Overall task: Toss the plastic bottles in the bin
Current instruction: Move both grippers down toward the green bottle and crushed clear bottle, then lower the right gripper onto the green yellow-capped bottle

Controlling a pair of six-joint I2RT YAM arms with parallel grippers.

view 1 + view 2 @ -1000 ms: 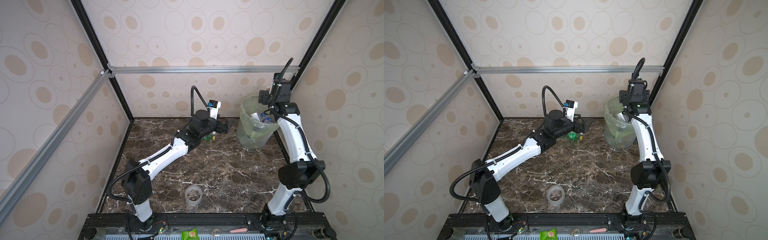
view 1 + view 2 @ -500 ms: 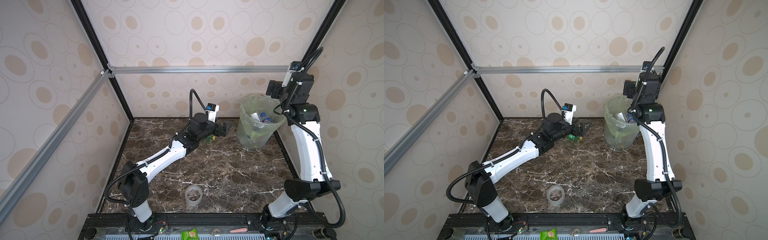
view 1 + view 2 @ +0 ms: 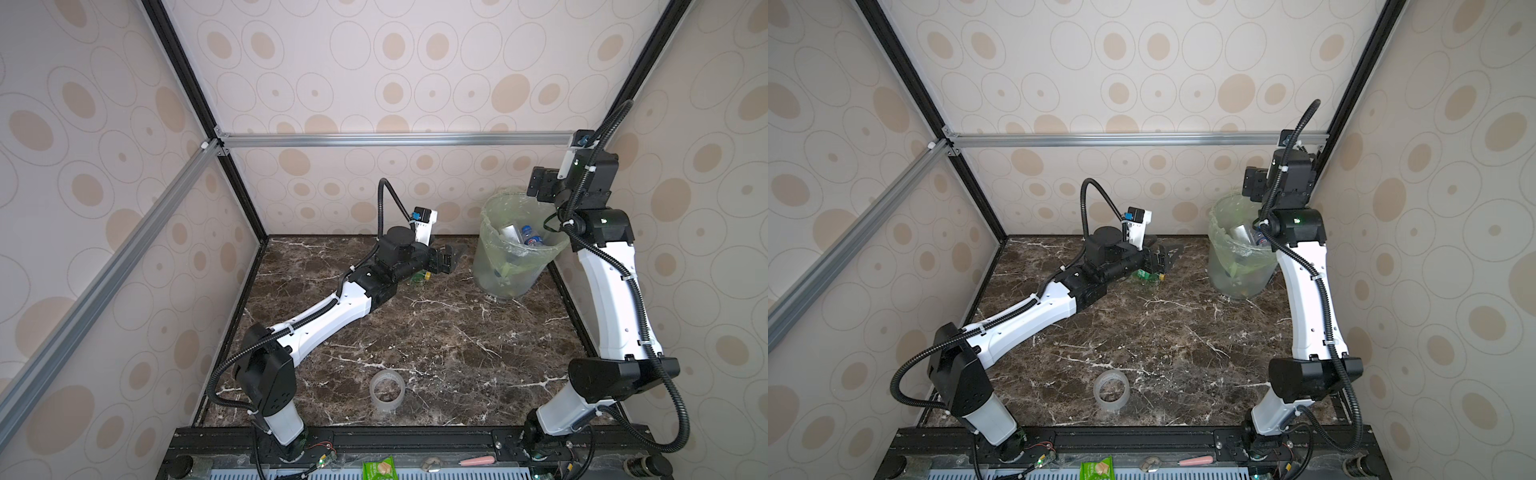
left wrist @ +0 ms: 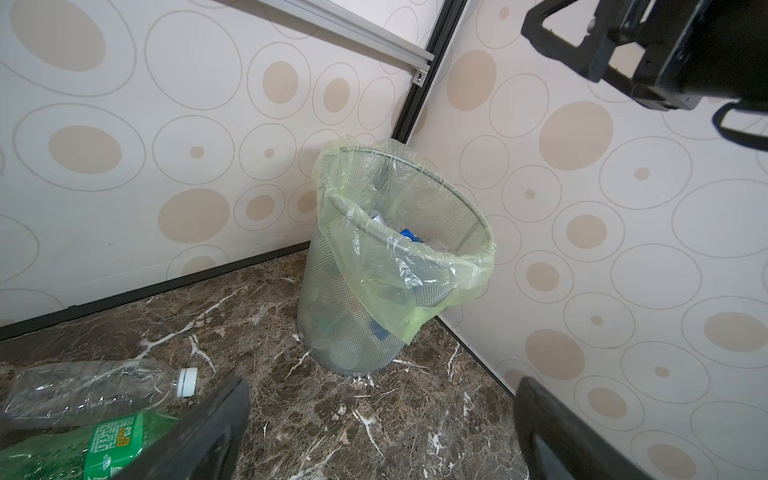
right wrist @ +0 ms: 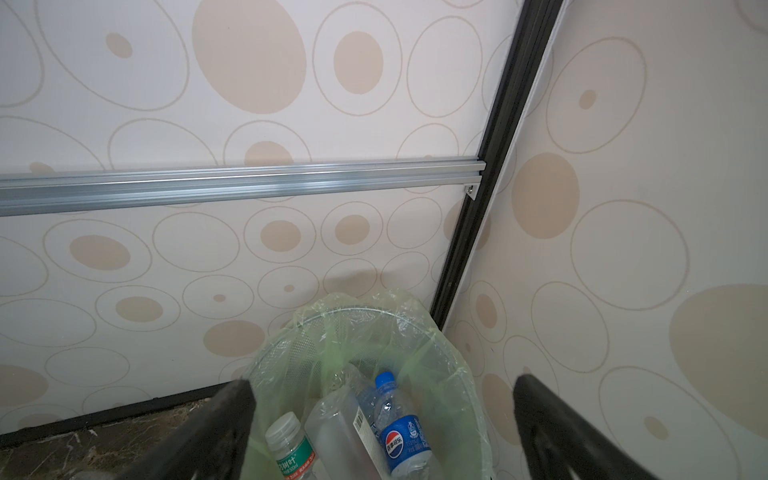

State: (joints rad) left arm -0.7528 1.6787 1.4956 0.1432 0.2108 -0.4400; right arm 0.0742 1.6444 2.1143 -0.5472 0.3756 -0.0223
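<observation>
The bin (image 3: 498, 274) (image 3: 1229, 274), grey mesh lined with a pale green bag, stands in the back right corner. Inside it lie plastic bottles: one with a blue cap and blue label (image 5: 399, 432), one with a white cap and green label (image 5: 291, 444), and a clear square one (image 5: 345, 428). My right gripper (image 3: 538, 187) (image 3: 1252, 185) (image 5: 382, 380) hangs open and empty above the bin's rim (image 5: 461, 365). On the floor lie a clear bottle (image 4: 91, 390) and a green bottle (image 4: 83, 449) (image 3: 420, 276) (image 3: 1148, 275). My left gripper (image 3: 451, 259) (image 3: 1165, 255) (image 4: 382, 415) is open well above their level, facing the bin (image 4: 340, 332).
A clear tape roll (image 3: 387, 390) (image 3: 1111, 390) stands on the marble floor near the front. Patterned walls and black frame posts close in the bin's corner. The right gripper (image 4: 602, 41) shows high up in the left wrist view.
The right arm has straightened and lifted its gripper from low over the bin's mouth to well above the rim. The left arm has barely shifted.
</observation>
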